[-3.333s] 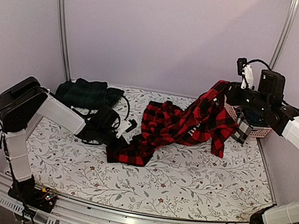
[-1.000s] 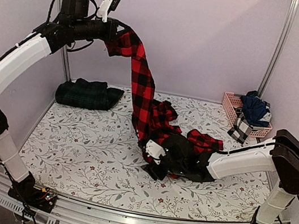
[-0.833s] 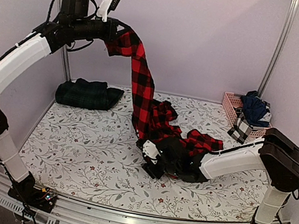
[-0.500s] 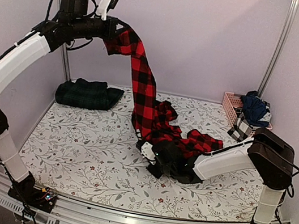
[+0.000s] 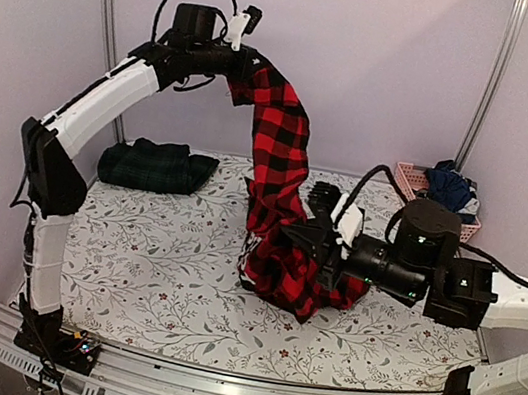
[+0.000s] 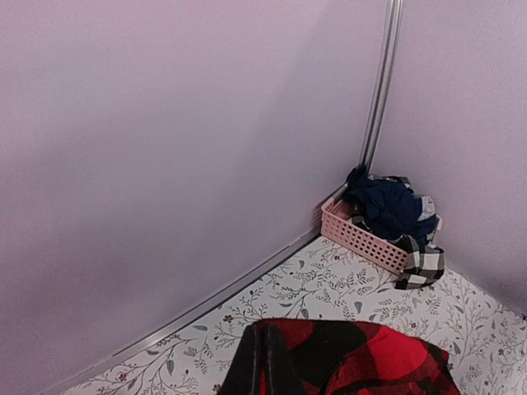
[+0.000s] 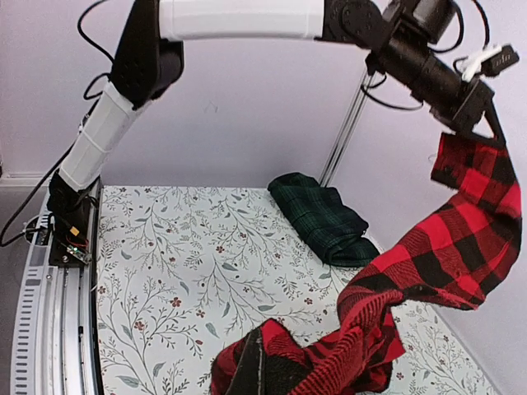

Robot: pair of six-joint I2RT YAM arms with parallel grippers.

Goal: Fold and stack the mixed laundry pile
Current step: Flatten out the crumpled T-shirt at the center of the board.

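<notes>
Fabric hangs mid-frame overhead: a red-and-black checked flannel shirt, top clamped in the left gripper, lower bunch newly pinched by the right gripper. Left wrist: shirt at bottom edge. Right wrist: shirt lower right, likely ready for spreading.

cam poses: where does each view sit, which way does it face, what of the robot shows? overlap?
Top external: above and behind the bases, looking down over the table; both arms show, left gripper high, right gripper low, both shut on the checked shirt.
Left wrist: up high, facing the far right corner and pink basket; own fingers buried in shirt.
Right wrist: low, facing left and back at the left arm and green tartan piece; own fingers buried in shirt.
Shared: shirt in all three.
</notes>
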